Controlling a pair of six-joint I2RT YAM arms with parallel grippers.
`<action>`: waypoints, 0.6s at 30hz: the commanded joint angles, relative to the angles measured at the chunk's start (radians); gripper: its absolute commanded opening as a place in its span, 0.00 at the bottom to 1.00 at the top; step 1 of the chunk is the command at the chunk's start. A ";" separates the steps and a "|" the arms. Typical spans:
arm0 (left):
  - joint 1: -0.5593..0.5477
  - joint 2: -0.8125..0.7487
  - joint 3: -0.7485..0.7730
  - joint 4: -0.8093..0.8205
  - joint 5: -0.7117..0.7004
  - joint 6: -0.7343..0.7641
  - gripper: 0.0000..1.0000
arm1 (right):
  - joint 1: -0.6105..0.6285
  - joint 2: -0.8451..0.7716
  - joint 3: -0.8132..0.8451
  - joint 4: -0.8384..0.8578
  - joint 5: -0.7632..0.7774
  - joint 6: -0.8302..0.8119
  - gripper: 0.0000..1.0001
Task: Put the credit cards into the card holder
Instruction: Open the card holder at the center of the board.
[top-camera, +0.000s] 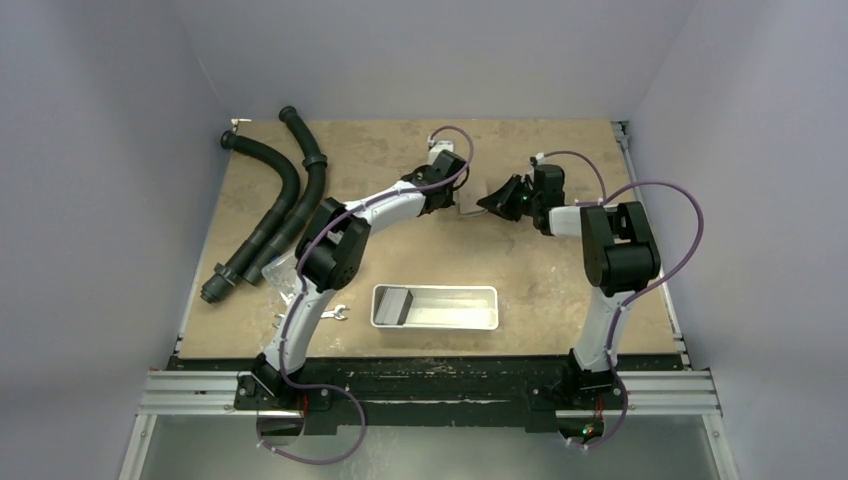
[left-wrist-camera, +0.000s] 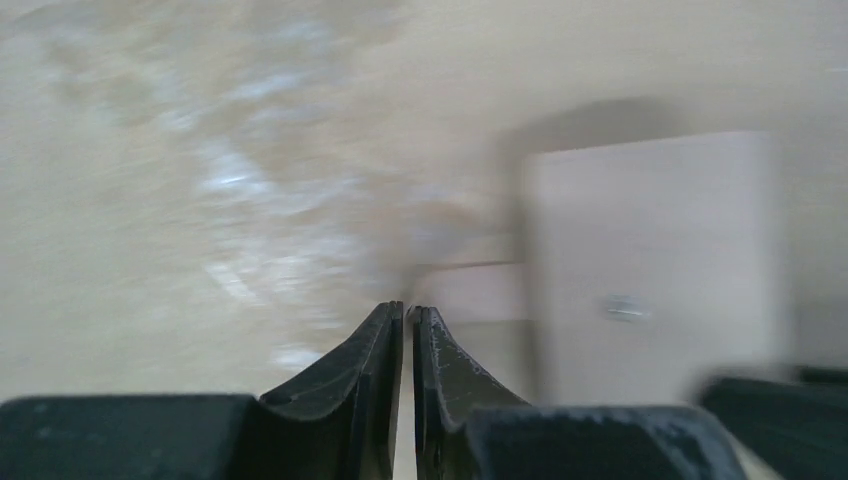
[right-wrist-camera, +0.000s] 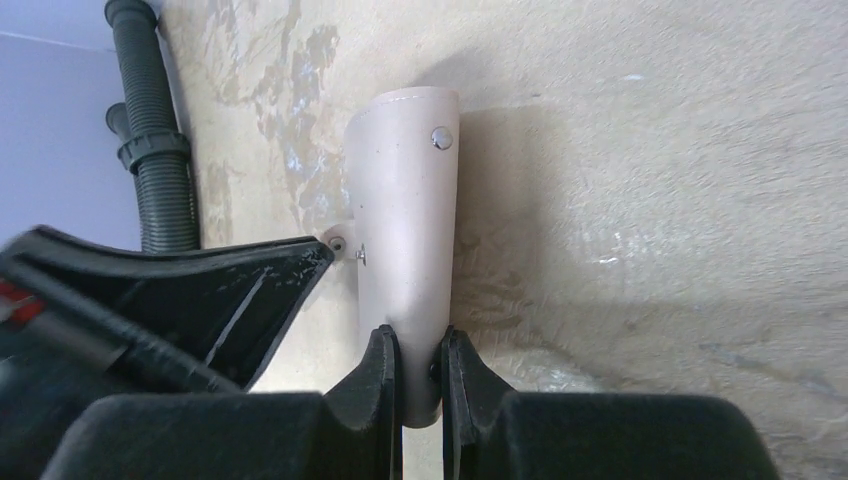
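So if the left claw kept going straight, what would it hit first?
Probably the card holder, which is just ahead of the left gripper; its wrist view is blurred, so depth is unsure.

Far centre blocked: left end effector (top-camera: 455, 203) and right end effector (top-camera: 494, 203) flank the card holder (top-camera: 470, 211). Black hoses (top-camera: 280, 215) occupy far left. White tray (top-camera: 440, 289) bars near centre, wrench (top-camera: 338, 314) just left. Open passage over desk (top-camera: 560, 270) right of tray.

bench (top-camera: 560, 290): tan, scuffed | two black ribbed hoses (top-camera: 280, 200): upper left, side by side | white tray (top-camera: 440, 288): lower centre | silver wrench (top-camera: 338, 314): just left of tray | clear plastic box (top-camera: 283, 272): just right of hoses' lower ends
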 joint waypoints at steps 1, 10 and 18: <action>0.082 -0.037 -0.055 -0.177 -0.196 0.082 0.00 | -0.034 -0.006 0.012 -0.112 0.180 -0.032 0.00; 0.085 -0.164 -0.101 -0.073 0.044 0.084 0.00 | -0.034 0.001 0.016 -0.056 0.083 -0.067 0.00; 0.055 -0.085 0.017 0.015 0.208 0.079 0.70 | -0.028 0.005 0.039 -0.066 0.066 -0.101 0.00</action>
